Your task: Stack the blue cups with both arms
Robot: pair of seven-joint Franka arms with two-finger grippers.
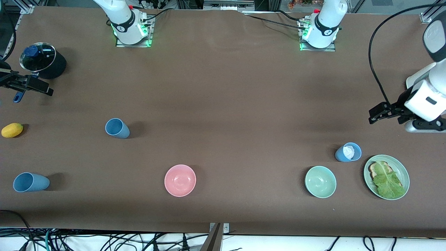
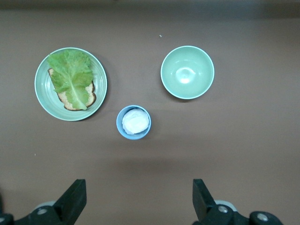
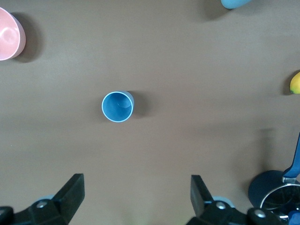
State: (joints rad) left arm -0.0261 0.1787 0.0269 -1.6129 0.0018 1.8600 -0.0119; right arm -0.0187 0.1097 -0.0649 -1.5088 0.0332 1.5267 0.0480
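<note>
Three blue cups are on the brown table. One cup (image 1: 117,128) (image 3: 117,106) stands upright toward the right arm's end. A second cup (image 1: 30,182) (image 3: 234,3) is nearer the front camera, close to that end's edge. The third cup (image 1: 348,152) (image 2: 133,122) has something white inside and stands toward the left arm's end. My right gripper (image 1: 29,83) (image 3: 137,194) hangs open and empty over the table near the pot. My left gripper (image 1: 388,113) (image 2: 139,197) hangs open and empty over bare table, apart from the third cup.
A pink bowl (image 1: 180,180) (image 3: 9,35) and a pale green bowl (image 1: 320,181) (image 2: 187,71) sit near the front edge. A green plate (image 1: 402,170) (image 2: 101,89) holds toast and lettuce. A yellow fruit (image 1: 12,130) and a dark lidded pot (image 1: 43,61) are at the right arm's end.
</note>
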